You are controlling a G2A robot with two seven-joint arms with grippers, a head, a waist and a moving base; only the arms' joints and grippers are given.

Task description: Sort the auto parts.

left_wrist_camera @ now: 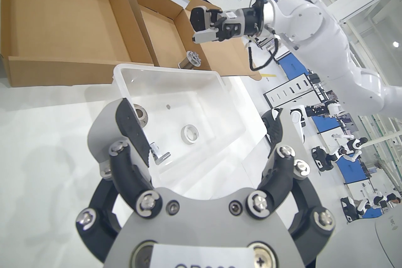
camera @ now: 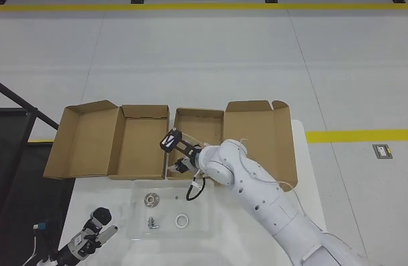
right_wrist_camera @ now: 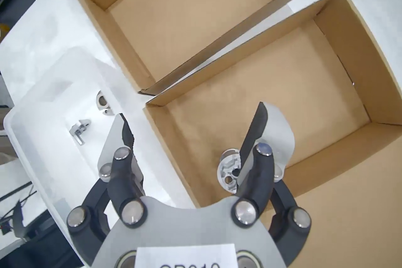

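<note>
Two open cardboard boxes sit side by side at the far side of the white counter, their lids folded out flat: the left box, and the right box just beside it. Nearer than the boxes is a clear plastic tray. It holds a flanged metal hub, a small bolt-like bracket and a white ring, each lying apart from the others.

The right pincer hangs over the near left corner of the right box, its jaws wide apart with nothing between them. A flanged metal part lies on the box floor just below it, close to the near wall. One black finger crosses in front of the part and hides some of its face. Seen from above, the arm covers the near right part of that box.

The left pincer sits low at the near left of the counter, left of the tray. It is spread open and holds nothing, and the tray's parts lie ahead of it, untouched.
</note>
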